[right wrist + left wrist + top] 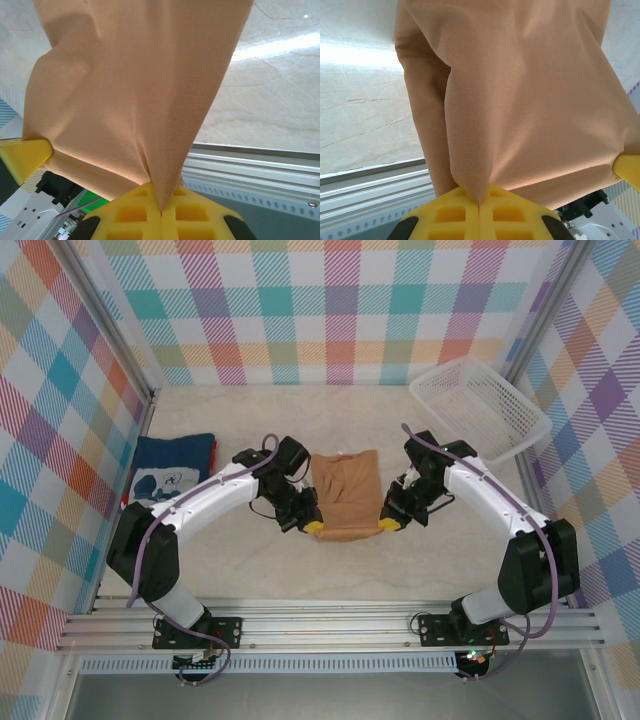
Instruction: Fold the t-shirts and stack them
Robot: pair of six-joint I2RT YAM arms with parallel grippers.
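The left hand [313, 528] and right hand [388, 524] each clamp tight on a near corner of the tan-orange t-shirt [345, 485], stretching its edge, likely for folding.

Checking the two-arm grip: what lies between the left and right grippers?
The tan-orange t-shirt: its near edge spans from the left gripper to the right gripper, both shut on it. The top external view shows this.
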